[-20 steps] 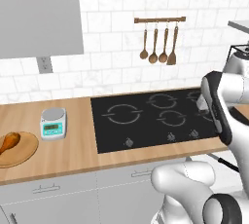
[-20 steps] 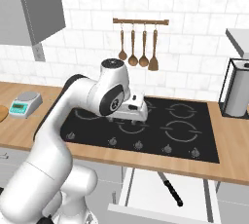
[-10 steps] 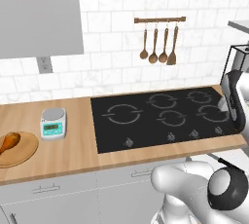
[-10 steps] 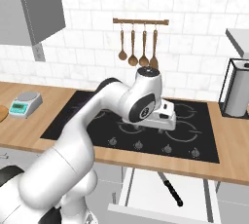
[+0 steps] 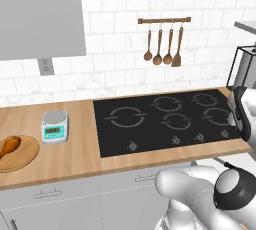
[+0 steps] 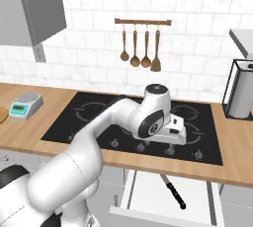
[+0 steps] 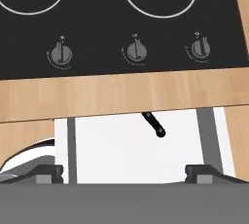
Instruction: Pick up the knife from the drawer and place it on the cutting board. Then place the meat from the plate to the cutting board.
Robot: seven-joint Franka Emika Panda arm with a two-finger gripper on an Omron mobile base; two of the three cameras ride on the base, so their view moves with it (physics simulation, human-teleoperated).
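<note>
The knife [image 6: 175, 195] lies in the open white drawer [image 6: 143, 199] below the stove. Its black handle [image 7: 154, 125] pokes out from under the counter's front edge, which hides the blade. My gripper [image 6: 173, 139] hovers above the stove's front knobs, pointing down. In the hand view its dark fingertips [image 7: 47, 171] stand far apart, so the gripper [image 7: 126, 172] is open and empty, with the knife handle ahead between them. The meat [image 5: 9, 146], an orange-brown drumstick, rests on the round wooden plate [image 5: 24, 158] at the counter's far left. The cutting board is out of view.
A black cooktop [image 5: 165, 119] with a row of front knobs [image 7: 136, 51] sits in the wooden counter [image 5: 80, 159]. A small kitchen scale [image 5: 54, 126] stands beside the plate. Wooden utensils [image 5: 162, 46] hang on the wall. A paper towel roll [image 6: 241, 93] stands at the right.
The arm has swung right across the cooktop, bringing the hand to the stove's front edge above the drawer. The jaws stayed open.
</note>
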